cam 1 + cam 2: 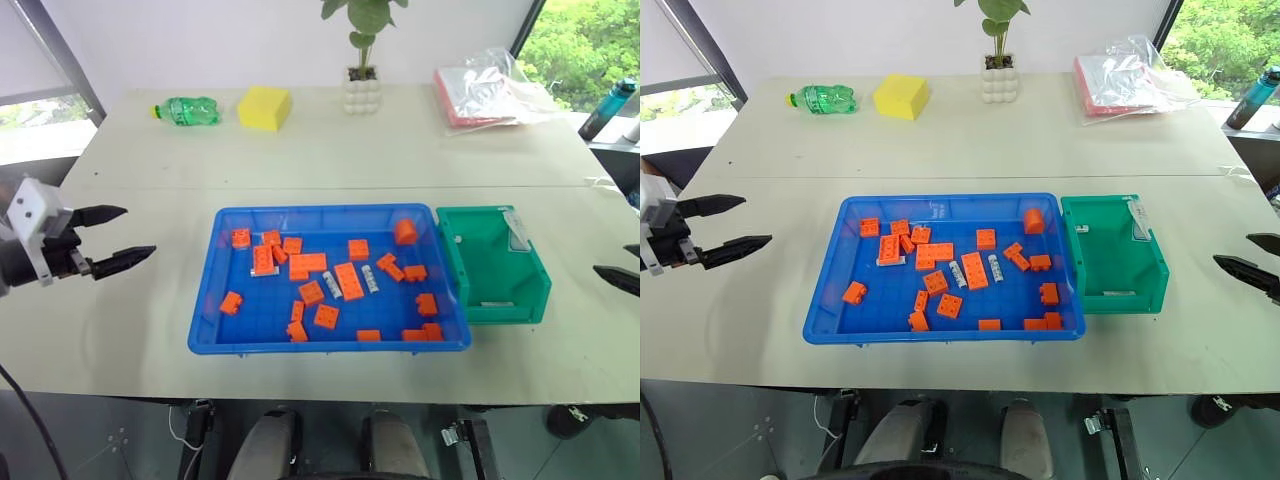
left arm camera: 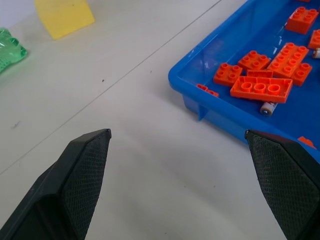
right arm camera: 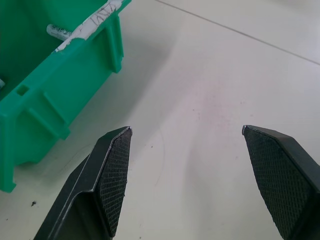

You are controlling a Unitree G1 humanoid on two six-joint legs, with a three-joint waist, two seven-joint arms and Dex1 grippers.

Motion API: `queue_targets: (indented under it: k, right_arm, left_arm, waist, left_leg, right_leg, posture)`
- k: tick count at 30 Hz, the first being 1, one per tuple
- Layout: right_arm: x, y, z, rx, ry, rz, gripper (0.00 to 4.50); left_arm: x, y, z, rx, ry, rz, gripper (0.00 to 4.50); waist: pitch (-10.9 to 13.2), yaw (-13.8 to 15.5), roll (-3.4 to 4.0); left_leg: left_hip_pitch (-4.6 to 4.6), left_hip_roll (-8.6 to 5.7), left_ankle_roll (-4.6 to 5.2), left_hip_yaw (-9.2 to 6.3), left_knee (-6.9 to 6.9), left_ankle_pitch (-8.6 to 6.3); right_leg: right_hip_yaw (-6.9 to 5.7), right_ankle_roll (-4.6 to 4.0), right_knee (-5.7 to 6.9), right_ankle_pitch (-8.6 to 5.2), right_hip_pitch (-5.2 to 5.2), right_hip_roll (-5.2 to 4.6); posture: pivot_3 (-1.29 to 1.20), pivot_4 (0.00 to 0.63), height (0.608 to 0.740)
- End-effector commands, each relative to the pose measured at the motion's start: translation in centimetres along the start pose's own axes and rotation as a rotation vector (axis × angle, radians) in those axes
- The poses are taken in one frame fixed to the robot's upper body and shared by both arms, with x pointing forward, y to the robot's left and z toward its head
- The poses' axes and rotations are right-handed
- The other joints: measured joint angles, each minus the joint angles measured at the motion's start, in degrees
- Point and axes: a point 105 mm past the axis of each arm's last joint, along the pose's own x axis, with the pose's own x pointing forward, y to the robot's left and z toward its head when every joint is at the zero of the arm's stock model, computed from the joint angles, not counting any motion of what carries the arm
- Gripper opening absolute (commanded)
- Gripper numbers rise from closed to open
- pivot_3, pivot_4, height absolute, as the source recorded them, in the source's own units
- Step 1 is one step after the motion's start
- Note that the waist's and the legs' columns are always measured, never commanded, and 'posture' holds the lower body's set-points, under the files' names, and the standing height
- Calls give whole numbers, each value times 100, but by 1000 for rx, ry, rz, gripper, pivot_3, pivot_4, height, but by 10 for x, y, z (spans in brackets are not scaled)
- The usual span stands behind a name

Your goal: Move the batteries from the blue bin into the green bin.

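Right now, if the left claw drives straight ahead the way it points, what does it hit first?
Probably the near-left corner wall of the large shallow bright-blue plastic tray. The open left claw hovers over bare white tabletop, angled toward that corner. Depth is unclear; if it dips, it may meet the table first.

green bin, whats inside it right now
The green bin holds two small batteries: one near its right wall, one lying near the front wall. That front wall hides the floor just behind it.
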Motion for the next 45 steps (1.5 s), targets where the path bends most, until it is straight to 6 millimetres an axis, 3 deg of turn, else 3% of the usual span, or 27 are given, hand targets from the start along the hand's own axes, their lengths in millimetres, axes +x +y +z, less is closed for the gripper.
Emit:
queue_targets:
  k: [1, 7, 10, 14, 19, 25, 30, 36, 40, 45]
  right_arm:
    - [-4, -6, 11, -28, -23, -21, 3636]
    - [-4, -6, 15, -15, -32, -14, 3636]
    - [-5, -5, 15, -1, -31, -10, 4472]
    - [-5, -6, 20, -13, -30, -18, 4472]
    - [8, 14, 63, -59, -125, 94, 4472]
    - [48, 87, 133, -193, -244, 394, 4472]
    - [83, 170, 161, -236, -300, 691, 4472]
    - [120, 244, 177, -353, -371, 867, 4472]
    - [157, 287, 171, -618, -448, 828, 4472]
    - [181, 323, 163, -729, -533, 826, 4472]
  left_arm:
    - [2, -2, 12, 51, -23, -9, 4500]
    - [10, 1, 13, 53, -39, 37, 4500]
    - [10, -2, 10, 22, -37, 11, 4500]
    - [11, -3, 12, 23, -35, -5, 4500]
    - [14, -22, 19, 13, -29, -126, 4500]
    - [17, -40, 36, 39, -54, -218, 4500]
    - [15, -55, 42, 34, -61, -291, 4500]
    - [12, -72, 41, 27, -50, -341, 4500]
    - [11, -79, 42, 18, -59, -339, 4500]
    - [9, -84, 38, 0, -44, -348, 4500]
  waist:
    - [0, -1, 0]
    - [0, -1, 0]
    - [0, -3, 0]
    - [0, -2, 0]
    - [1, -3, 2]
    - [2, -101, 6]
    - [2, -125, 4]
    - [3, -114, 3]
    - [1, -137, 0]
    - [1, -150, 0]
  left_leg:
    - [0, 0, 0, 0, 0, 0]
    - [0, 0, 0, -1, 3, 0]
    - [0, 0, 0, -1, 2, 0]
    - [0, 0, 0, -1, 2, 0]
    - [-1, 0, 0, -1, 4, 0]
    - [-1, 8, -1, -4, 3, 0]
    - [-5, 7, -1, -14, 4, 0]
    - [-11, 4, -1, -24, 8, 0]
    - [-10, 1, -1, -26, 6, 1]
    - [-10, -5, -2, -26, 6, 1]
  right_leg:
    - [0, 0, 0, 0, 0, 0]
    - [-2, 0, 1, 0, 1, 0]
    - [-2, 0, 1, 0, 1, 0]
    - [-2, 0, 1, 0, 1, 0]
    - [-1, 0, 1, 0, 1, -1]
    - [-2, 0, 1, 0, -1, 3]
    - [-9, 0, 2, 0, 0, 0]
    - [-13, 0, 4, 0, -4, -1]
    - [-13, 0, 10, 0, -10, 0]
    - [-15, 0, 21, 0, -19, -1]
  posture:
    - [0, 150, 727]
    - [0, 150, 727]
    - [0, 150, 727]
    - [0, 150, 727]
    - [0, 150, 727]
    - [0, 150, 727]
    - [0, 150, 727]
    - [0, 150, 727]
    - [0, 150, 727]
    - [0, 150, 727]
